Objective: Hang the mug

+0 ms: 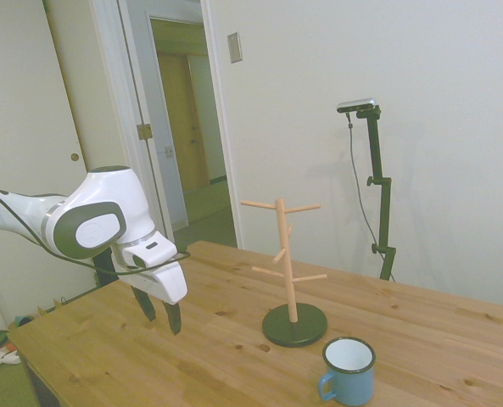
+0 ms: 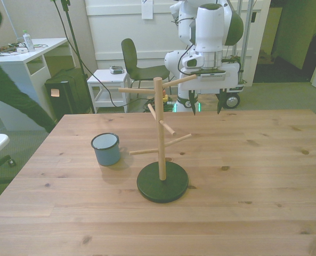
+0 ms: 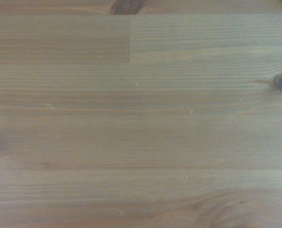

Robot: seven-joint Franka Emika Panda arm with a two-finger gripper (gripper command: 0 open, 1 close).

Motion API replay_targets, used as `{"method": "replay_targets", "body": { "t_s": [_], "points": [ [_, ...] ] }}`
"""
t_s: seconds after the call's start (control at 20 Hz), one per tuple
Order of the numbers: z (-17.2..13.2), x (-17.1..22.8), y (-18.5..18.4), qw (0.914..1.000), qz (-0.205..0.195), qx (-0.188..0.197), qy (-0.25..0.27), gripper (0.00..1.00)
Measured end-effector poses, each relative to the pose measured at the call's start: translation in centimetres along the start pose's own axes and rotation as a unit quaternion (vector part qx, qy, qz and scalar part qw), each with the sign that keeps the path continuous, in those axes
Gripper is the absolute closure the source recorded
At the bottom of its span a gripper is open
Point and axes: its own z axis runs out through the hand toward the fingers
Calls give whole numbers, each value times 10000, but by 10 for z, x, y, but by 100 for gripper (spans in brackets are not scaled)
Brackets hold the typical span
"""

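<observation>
The light-blue enamel mug (image 1: 349,370) (image 2: 105,149) stands upright on the wooden table, white inside, its loop handle showing in the side view. A wooden mug tree (image 1: 289,267) (image 2: 161,133) with several pegs rises from a dark round base next to it. My gripper (image 1: 161,318) (image 2: 206,108) hangs open and empty above the table near the robot's end, well away from the mug, with the tree between them. The wrist view holds only bare table planks (image 3: 141,114).
A person's dark sleeve (image 2: 14,96) reaches in at the front view's left, off the table. Behind the table stand a chair (image 2: 139,66), a small white cart (image 2: 108,85) and a white desk (image 2: 24,53).
</observation>
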Motion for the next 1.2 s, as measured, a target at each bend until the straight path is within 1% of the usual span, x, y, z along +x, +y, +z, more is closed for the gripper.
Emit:
{"method": "replay_targets", "body": {
  "t_s": [0.1,0.25,0.45,0.65,0.8,0.9,1.05,1.2],
  "points": [
    [3,2,2,10000,-41,-34,-36,0],
    [0,27,25,9996,260,46,-99,0],
    [-15,76,82,9969,743,165,-178,0],
    [-33,123,155,9920,1230,212,-182,0],
    [-43,155,201,9884,1484,248,-185,0],
    [-42,176,213,9873,1565,199,-185,0],
    [-33,210,215,9855,1678,48,-235,0],
    [-31,243,226,9828,1829,-29,-266,0]
  ]
}}
